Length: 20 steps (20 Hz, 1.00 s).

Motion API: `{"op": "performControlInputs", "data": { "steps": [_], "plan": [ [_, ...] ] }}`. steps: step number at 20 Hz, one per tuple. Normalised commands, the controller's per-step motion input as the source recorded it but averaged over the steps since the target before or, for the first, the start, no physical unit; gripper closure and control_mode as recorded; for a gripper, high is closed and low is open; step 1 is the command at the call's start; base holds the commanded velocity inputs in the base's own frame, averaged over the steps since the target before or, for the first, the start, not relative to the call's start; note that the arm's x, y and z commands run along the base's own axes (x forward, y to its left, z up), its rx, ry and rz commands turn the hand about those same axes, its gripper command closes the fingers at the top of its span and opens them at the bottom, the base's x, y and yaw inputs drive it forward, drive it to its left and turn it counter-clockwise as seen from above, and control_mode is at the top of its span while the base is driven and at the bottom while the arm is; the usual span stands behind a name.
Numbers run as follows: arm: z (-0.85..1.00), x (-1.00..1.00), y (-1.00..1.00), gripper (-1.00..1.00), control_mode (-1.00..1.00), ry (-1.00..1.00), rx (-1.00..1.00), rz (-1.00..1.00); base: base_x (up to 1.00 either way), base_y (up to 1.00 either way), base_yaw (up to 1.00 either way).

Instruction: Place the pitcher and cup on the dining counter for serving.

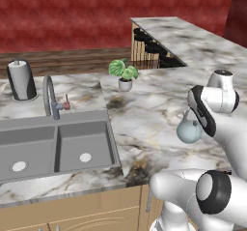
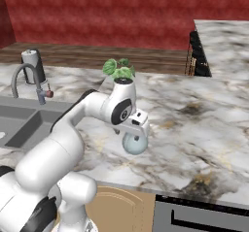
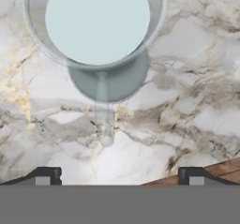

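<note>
From the left base view, the pitcher [image 1: 188, 131] stands on the marble counter [image 1: 144, 123] right under the arm's wrist, with the dining counter [image 1: 193, 39] well beyond. The right base view puts the gripper [image 2: 134, 135] directly above the pitcher [image 2: 134, 143] (likely lining up a grasp). The hand view looks down into the pitcher [image 3: 96, 26]; the jaws are spread wide, gripping nothing, its handle still ahead of and below them.

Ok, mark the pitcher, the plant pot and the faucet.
pitcher [image 1: 187, 131]: left base view, round belly.
plant pot [image 1: 125, 85]: left base view, white side.
faucet [image 1: 48, 92]: left base view, curved spout.
</note>
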Motion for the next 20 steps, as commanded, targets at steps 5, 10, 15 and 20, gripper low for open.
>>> {"op": "performControlInputs", "data": {
  "steps": [5,10,15,20],
  "plan": [
    [-0.25,0.03,0.0,-1.0,-1.0,0.0,0.0,0.0,0.0,0.0,0.0],
    [-0.28,0.02,0.0,-1.0,-1.0,0.0,0.0,0.0,0.0,0.0,0.0],
    [-0.23,0.21,0.0,-1.0,-1.0,0.0,0.0,0.0,0.0,0.0,0.0],
    [-0.24,0.19,0.0,-1.0,-1.0,0.0,0.0,0.0,0.0,0.0,0.0]
  ]
}}
